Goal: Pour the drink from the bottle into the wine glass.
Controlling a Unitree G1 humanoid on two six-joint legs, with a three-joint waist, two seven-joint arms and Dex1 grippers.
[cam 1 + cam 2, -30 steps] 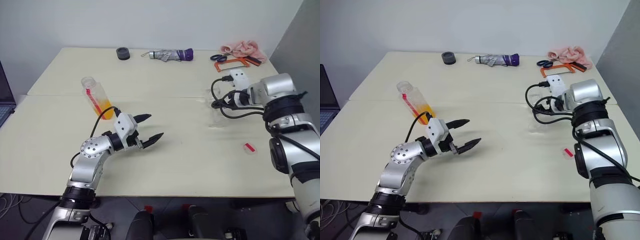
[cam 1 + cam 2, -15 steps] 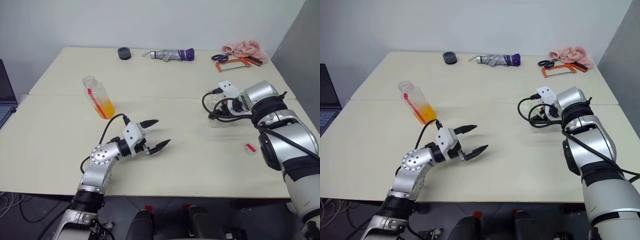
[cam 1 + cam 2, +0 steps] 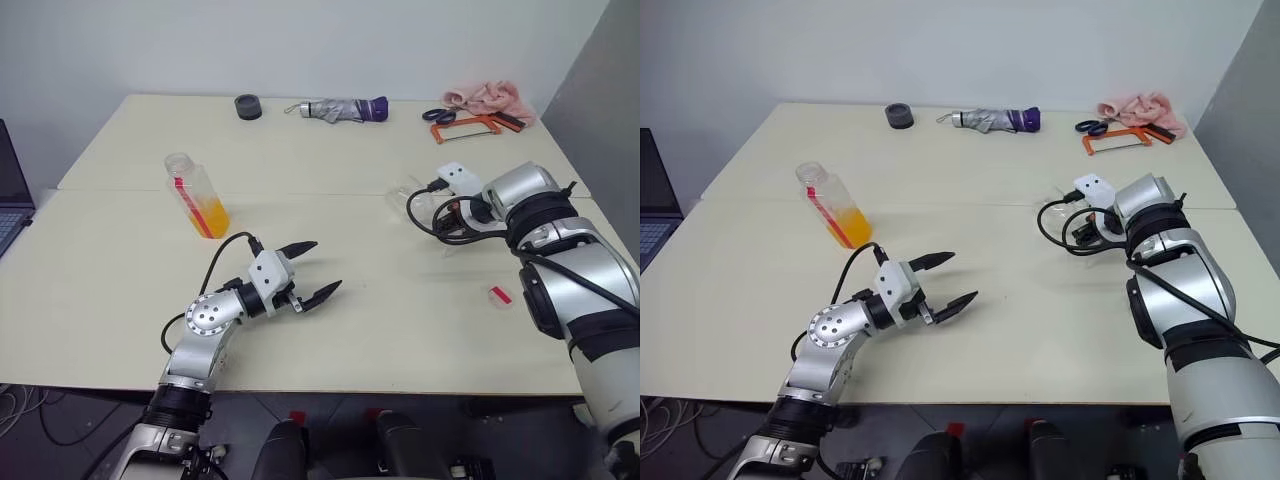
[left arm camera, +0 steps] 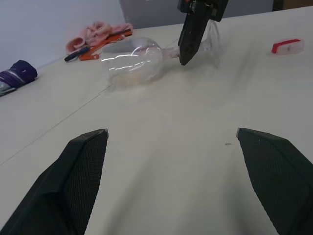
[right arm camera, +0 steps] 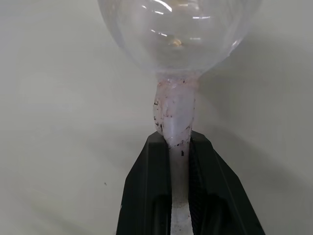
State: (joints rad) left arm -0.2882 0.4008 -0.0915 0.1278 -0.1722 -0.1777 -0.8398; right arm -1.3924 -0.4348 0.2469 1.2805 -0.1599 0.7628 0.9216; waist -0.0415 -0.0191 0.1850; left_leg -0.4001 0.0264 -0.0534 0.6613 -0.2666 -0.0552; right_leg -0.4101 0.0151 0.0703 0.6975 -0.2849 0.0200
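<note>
The wine glass (image 4: 129,61) lies on its side on the right half of the table, bowl (image 5: 178,29) empty. My right gripper (image 5: 175,139) is shut on its stem (image 5: 174,117), just behind the bowl, with the foot (image 4: 213,41) beyond the fingers. The bottle (image 3: 197,195) stands uncapped at the left. The orange drink (image 3: 212,217) fills its lower part. My left gripper (image 3: 320,267) hovers open and empty over the table's middle, right of the bottle, pointing toward the glass.
A red-and-white cap (image 3: 499,294) lies near the right arm. Along the far edge are a black roll (image 3: 247,106), a folded umbrella (image 3: 340,108), scissors (image 3: 438,115), an orange tool (image 3: 465,125) and a pink cloth (image 3: 488,98). A laptop (image 3: 5,190) sits at the left.
My right gripper has closed its fingers onto the wine glass's stem. The left gripper has stayed open in about the same spot. The head view has barely shifted.
</note>
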